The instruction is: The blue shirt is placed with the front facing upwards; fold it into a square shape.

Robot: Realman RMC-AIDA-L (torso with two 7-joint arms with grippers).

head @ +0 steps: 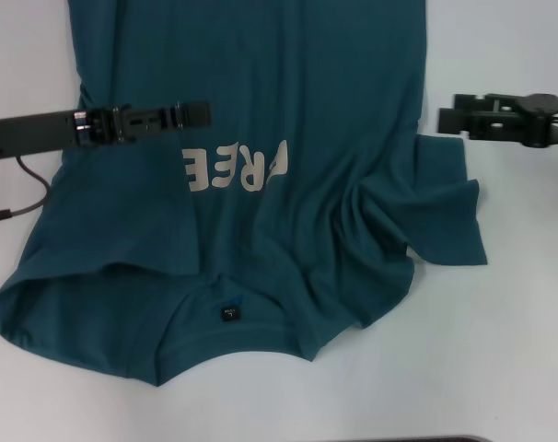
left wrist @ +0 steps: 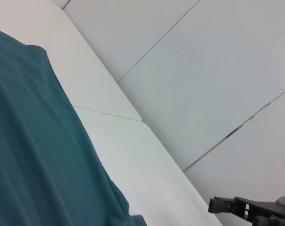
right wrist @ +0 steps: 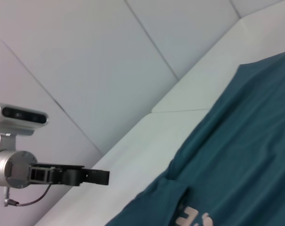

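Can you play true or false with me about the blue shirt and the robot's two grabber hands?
1. The blue shirt lies with its print facing up. True.
2. The right gripper is holding a sleeve. False: it hangs beside the shirt, over the white table, holding nothing.
3. The left gripper reaches over the shirt, above the letters. True.
4. The shirt is already folded into a neat square. False: it is spread out and wrinkled.
5. The neckline label is white. False: it is black.
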